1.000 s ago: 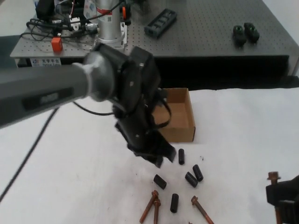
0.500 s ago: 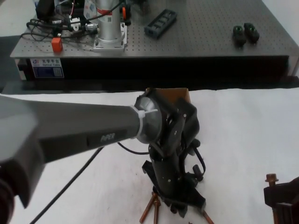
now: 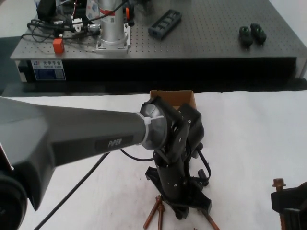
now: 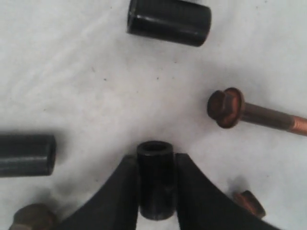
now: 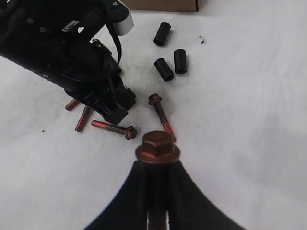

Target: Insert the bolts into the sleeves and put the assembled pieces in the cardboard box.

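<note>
**Item 1, left gripper** (image 4: 157, 165): I log it as pinching one black sleeve (image 4: 155, 191). A finger presses on each side, and the sleeve's open bore points out past the fingertips. In the high view this gripper (image 3: 188, 207) sits low over the white cloth (image 3: 249, 134) at near centre, among the loose parts.

**Item 2, right gripper** (image 5: 157, 168): I log it as clamped on a copper-coloured bolt (image 5: 158, 146), with the hex head standing clear beyond the fingertips. It sits at the near right edge (image 3: 288, 206), well apart from the left arm.

**Item 3, loose sleeves** (image 5: 164, 69): Three lie flat on the cloth beyond the left gripper, toward the box. The left wrist view shows two lying near the pinched one, apart from it.

**Item 4, loose bolts** (image 5: 160, 112): Several lie flat on the cloth around the left gripper. One head (image 4: 225, 108) lies near the pinched sleeve without touching it.

**Item 5, cardboard box** (image 3: 170, 93): It stands on the cloth at far centre, beyond the left arm, open side up. The arm hides much of its inside, so I cannot tell its contents.
</note>
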`<state>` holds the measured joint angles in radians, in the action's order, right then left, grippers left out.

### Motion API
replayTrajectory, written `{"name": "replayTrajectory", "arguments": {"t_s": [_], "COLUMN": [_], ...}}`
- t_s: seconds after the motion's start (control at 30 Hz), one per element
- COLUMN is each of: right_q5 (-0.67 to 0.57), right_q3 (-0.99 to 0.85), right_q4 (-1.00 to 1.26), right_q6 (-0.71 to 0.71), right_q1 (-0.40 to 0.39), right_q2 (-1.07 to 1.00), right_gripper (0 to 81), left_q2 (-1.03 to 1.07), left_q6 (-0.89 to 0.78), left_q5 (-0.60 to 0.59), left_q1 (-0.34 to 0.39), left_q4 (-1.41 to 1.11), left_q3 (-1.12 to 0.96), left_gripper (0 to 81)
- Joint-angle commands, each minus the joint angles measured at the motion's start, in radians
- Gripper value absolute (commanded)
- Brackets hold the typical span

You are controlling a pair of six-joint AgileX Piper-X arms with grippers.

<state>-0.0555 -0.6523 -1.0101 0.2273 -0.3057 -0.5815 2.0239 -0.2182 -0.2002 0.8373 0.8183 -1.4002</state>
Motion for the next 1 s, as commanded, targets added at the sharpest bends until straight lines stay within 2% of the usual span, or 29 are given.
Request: {"name": "replayTrajectory", "arguments": {"t_s": [0.0, 0.27, 0.33, 0.43, 0.47, 0.5, 0.57, 0.63, 0.67, 0.83, 0.97], "right_q5": [0.0, -0.007, -0.007, -0.007, -0.007, -0.007, -0.007, -0.007, -0.007, -0.007, -0.096], "right_q3": [-0.001, -0.001, -0.001, -0.001, -0.001, -0.001, -0.001, -0.001, -0.001, -0.001, -0.001], "right_q4": [0.014, 0.014, 0.011, 0.0, -0.003, -0.003, -0.003, -0.003, -0.003, 0.016, 0.136], "right_q6": [-0.003, -0.003, -0.003, -0.003, -0.003, -0.003, -0.003, -0.003, -0.003, -0.003, -0.003], "right_q1": [0.006, 0.006, 0.006, 0.006, 0.006, 0.006, 0.006, 0.006, 0.006, 0.006, 0.006], "right_q2": [0.01, 0.01, 0.01, 0.01, 0.01, 0.01, 0.01, 0.01, 0.01, 0.01, 0.034], "right_gripper": [1.3, 1.3, 1.3, 1.3, 1.3, 1.3, 1.3, 1.3, 1.3, 1.3, 1.3], "left_q2": [0.012, 0.012, 0.012, 0.012, 0.012, 0.012, 0.012, 0.012, 0.012, -0.052, -0.224], "left_q6": [-0.006, 0.019, 0.018, 0.018, 0.018, 0.018, 0.018, 0.023, 0.028, 0.008, 0.009], "left_q5": [-0.039, -0.052, -0.052, -0.052, -0.049, -0.043, -0.03, -0.03, -0.03, -0.037, 0.0], "left_q1": [0.002, 0.002, 0.002, 0.002, 0.002, 0.002, 0.002, 0.002, 0.002, 0.002, 0.002], "left_q4": [0.014, 0.021, 0.023, 0.028, 0.028, 0.028, 0.028, 0.028, 0.028, 0.023, -0.017], "left_q3": [-0.01, -0.018, -0.018, -0.018, -0.018, -0.018, -0.018, -0.018, -0.018, -0.018, 0.021], "left_gripper": [1.3, 1.0, 6.6, 20.7, 23.2, 23.0, 17.2, 4.3, 0.5, 0.6, 0.6]}}
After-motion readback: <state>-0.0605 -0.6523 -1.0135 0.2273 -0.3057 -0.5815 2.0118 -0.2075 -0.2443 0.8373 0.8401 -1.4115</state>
